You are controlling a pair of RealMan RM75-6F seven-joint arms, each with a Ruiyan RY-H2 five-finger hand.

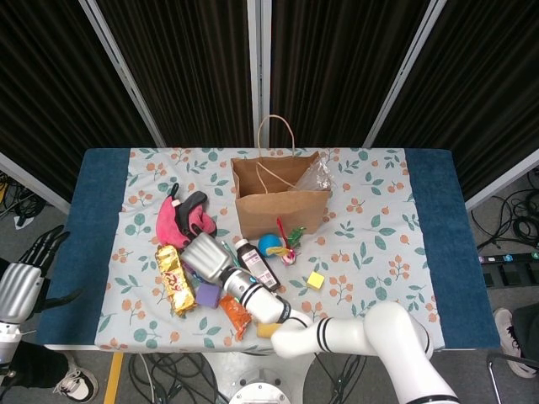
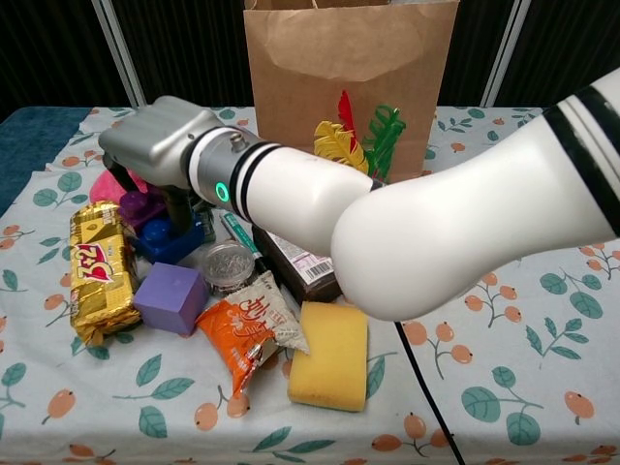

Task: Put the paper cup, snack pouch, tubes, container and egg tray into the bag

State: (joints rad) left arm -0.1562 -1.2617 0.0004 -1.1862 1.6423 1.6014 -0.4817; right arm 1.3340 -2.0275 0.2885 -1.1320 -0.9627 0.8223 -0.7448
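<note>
The brown paper bag [image 1: 282, 200] [image 2: 351, 77] stands open at mid-table. My right hand [image 1: 205, 254] [image 2: 160, 145] hangs over the clutter left of it, fingers curled down around a purple and blue object [image 2: 155, 221] that it holds just above the cloth. Below the hand lie a round silver-lidded container [image 2: 228, 263], a gold snack pouch [image 2: 97, 271] [image 1: 173, 278], an orange snack pouch [image 2: 247, 329] and a thin green tube [image 2: 235, 232]. My left hand [image 1: 24, 278] hangs off the table's left edge, fingers spread and holding nothing. No paper cup shows.
A purple cube [image 2: 172, 295], yellow sponge [image 2: 329, 354] and brown bottle [image 2: 300, 266] crowd the right forearm. A pink cloth with black straps, a blue ball [image 1: 269, 245] and a small yellow cube [image 1: 315, 280] lie nearby.
</note>
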